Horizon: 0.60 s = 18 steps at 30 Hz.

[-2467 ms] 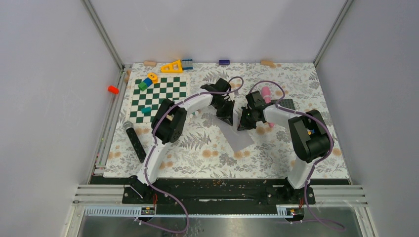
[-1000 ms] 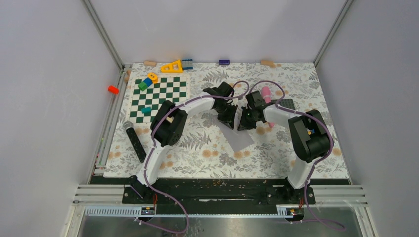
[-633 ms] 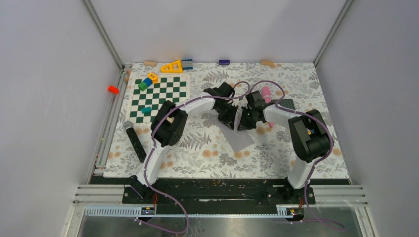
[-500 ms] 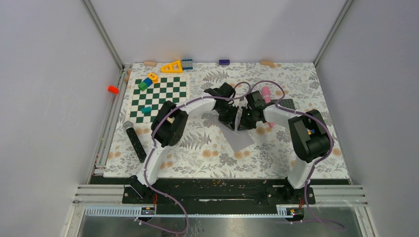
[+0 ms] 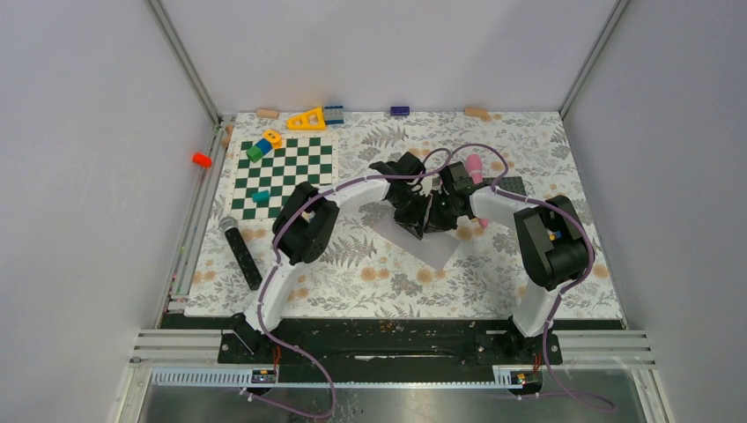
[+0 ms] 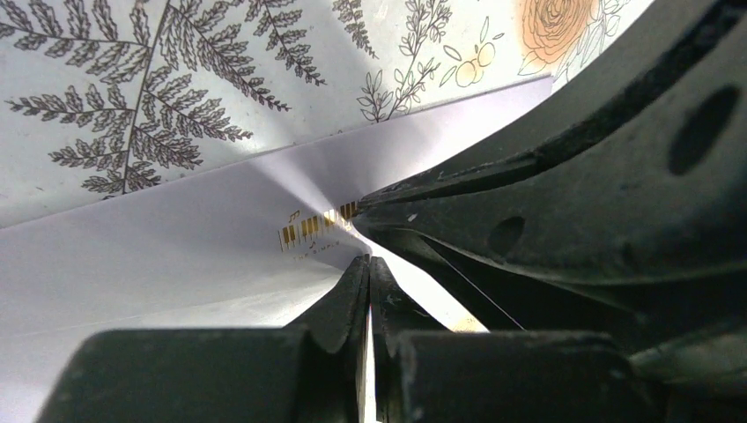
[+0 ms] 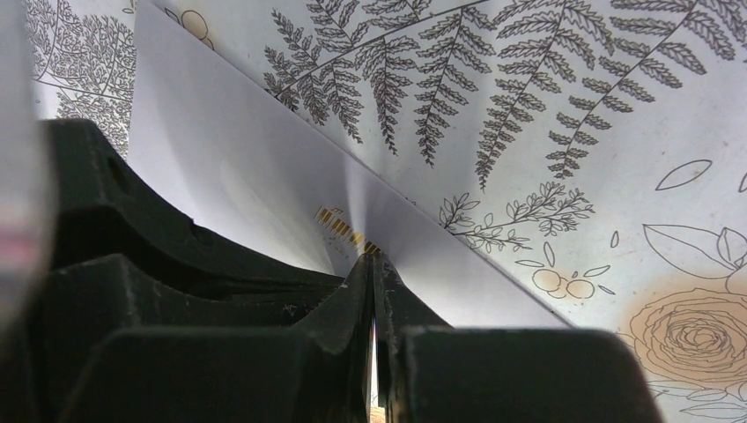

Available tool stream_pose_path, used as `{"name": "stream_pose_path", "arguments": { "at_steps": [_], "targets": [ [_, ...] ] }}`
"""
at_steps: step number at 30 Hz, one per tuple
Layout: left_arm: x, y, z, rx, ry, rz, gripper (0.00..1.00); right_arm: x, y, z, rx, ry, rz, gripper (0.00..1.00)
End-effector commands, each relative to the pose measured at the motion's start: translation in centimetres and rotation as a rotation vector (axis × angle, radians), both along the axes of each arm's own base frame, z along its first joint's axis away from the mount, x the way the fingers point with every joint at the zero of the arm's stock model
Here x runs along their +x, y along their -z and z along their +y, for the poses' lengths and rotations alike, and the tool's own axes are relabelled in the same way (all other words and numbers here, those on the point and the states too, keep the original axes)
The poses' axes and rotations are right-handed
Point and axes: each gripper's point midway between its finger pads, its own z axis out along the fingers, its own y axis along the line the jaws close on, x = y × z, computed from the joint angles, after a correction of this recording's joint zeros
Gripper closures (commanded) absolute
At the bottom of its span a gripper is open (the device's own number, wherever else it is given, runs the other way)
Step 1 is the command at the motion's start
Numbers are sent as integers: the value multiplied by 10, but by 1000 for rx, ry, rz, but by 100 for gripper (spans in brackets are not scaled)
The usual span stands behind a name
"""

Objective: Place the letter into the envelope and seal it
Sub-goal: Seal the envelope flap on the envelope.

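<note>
The envelope lies as a pale lavender sheet on the floral table cover, mid-table. It shows a small gold print in the left wrist view and the right wrist view. My left gripper and right gripper meet nose to nose over its far end. The left gripper is shut on a thin raised paper edge of it. The right gripper is shut on the same raised fold from the other side. I cannot make out the letter as a separate sheet.
A green-and-white chessboard with small coloured blocks lies at the left. A black microphone lies near the left edge. A pink object and a dark grey studded plate sit behind the right arm. A yellow triangle lies at the back.
My left gripper has moved right and closed in on the right gripper until they meet. The envelope's left part has spread out further left. The right arm has barely moved.
</note>
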Motion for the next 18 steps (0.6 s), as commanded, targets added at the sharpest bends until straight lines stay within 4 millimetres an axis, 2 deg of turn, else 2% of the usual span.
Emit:
{"name": "stream_pose_path", "arguments": {
  "at_steps": [1, 9, 18],
  "targets": [
    [-16, 37, 13, 94, 14, 38, 100, -14, 21, -21, -107, -19, 63, 100],
    [-6, 41, 24, 107, -27, 47, 100, -21, 11, -31, -137, -65, 54, 100],
    [0, 41, 20, 94, -46, 52, 100, -28, 6, -29, -121, -93, 54, 100]
  ]
}}
